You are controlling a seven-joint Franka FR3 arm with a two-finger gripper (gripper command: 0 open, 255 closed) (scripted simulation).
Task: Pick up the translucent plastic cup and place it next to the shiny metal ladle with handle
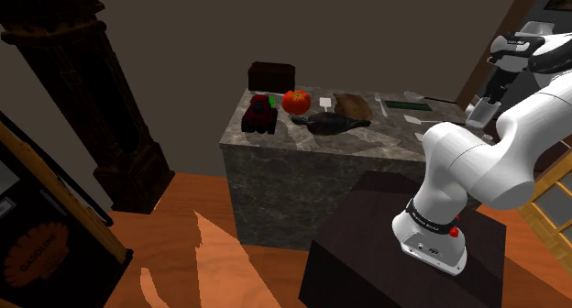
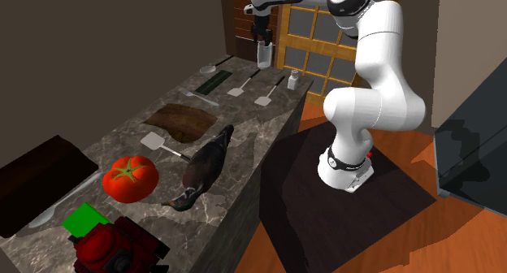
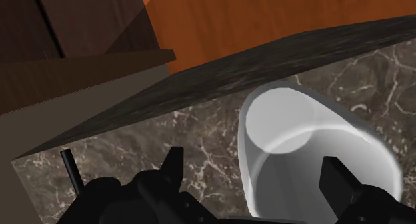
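Overhead, black hand (image 2: 262, 37) wide open over clear cup (image 3: 300, 149), gripping nothing, one finger (image 3: 175, 164) apart from it, cup upright near marble counter (image 3: 200, 156) edge

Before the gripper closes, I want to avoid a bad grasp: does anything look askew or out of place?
Yes: the translucent cup sits off-centre in the open gripper, with one finger over its open mouth and the other outside it. It looks upright, and nothing on the counter is spilled.
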